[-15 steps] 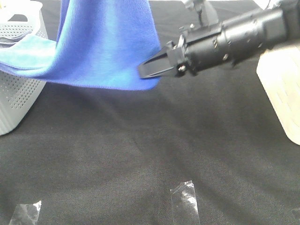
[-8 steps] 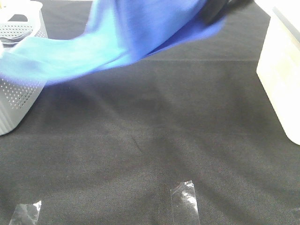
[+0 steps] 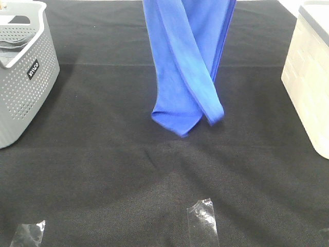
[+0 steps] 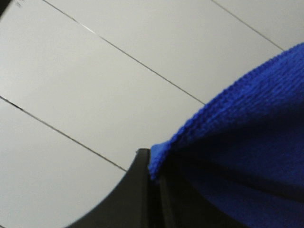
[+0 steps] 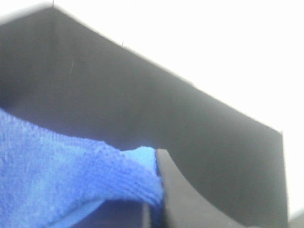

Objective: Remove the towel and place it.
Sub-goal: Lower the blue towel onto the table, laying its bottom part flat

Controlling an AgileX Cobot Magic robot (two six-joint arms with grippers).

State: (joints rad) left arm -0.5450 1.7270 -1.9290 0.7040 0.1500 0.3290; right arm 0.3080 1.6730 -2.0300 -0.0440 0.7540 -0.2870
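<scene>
The royal-blue towel (image 3: pixel 187 67) hangs in long vertical folds from above the top edge of the exterior high view. Its lowest corner dangles just over the black table near the middle. Neither gripper shows in that view. In the left wrist view my left gripper (image 4: pixel 153 166) is shut, and the towel's stitched edge (image 4: pixel 247 142) is pinched between its dark fingers. My right gripper (image 5: pixel 156 199) is also shut, clamping a bunched edge of the towel (image 5: pixel 61 175).
A grey perforated basket (image 3: pixel 31 87) stands at the left edge of the table. At the right edge is a cream-coloured bin (image 3: pixel 311 77). Bits of clear tape (image 3: pixel 203 218) lie on the black cloth near the front.
The towel, which stretched across in front of the basket to the right gripper, has moved away from in front of the basket. It now hangs straight down at the centre. The right arm has risen out of the exterior view.
</scene>
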